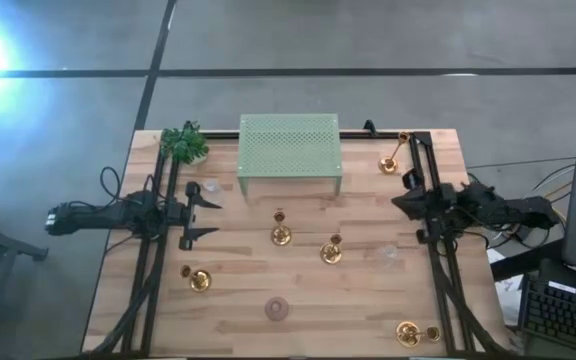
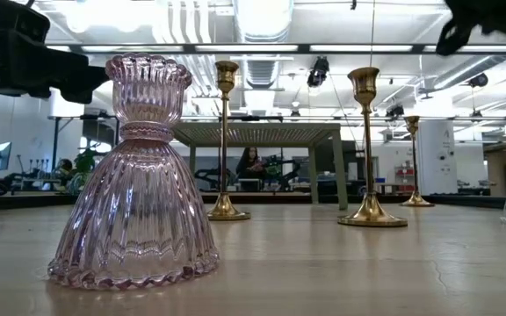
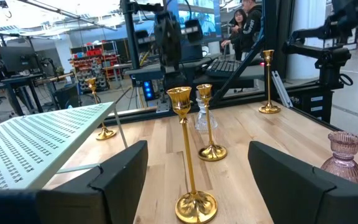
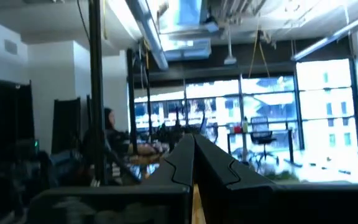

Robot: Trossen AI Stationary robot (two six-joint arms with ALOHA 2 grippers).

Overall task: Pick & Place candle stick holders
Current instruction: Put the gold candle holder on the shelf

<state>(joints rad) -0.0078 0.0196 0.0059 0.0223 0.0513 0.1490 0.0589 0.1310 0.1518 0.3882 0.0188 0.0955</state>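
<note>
From above you see your left gripper [image 1: 206, 217] at the table's left side with its fingers spread wide and empty, while brass candle stick holders [image 1: 281, 236] stand mid-table in front of the green perforated shelf [image 1: 289, 147]. At table height a pink glass holder [image 2: 136, 189] sits nearest, three brass sticks upright behind it. Your left wrist camera faces the nearest stick between parted fingers [image 3: 122, 169]; your right wrist camera shows its fingers [image 4: 182, 163] pressed together, raised off the table.

My right wrist cam: right claw [image 4: 194, 163] fingers [image 4: 219, 168] pressed together, a thin gold sliver [image 4: 196, 208] showing between them low down. Behind, a person [image 4: 107, 134], windows [image 4: 272, 124], ceiling pipes [image 4: 148, 31].
</note>
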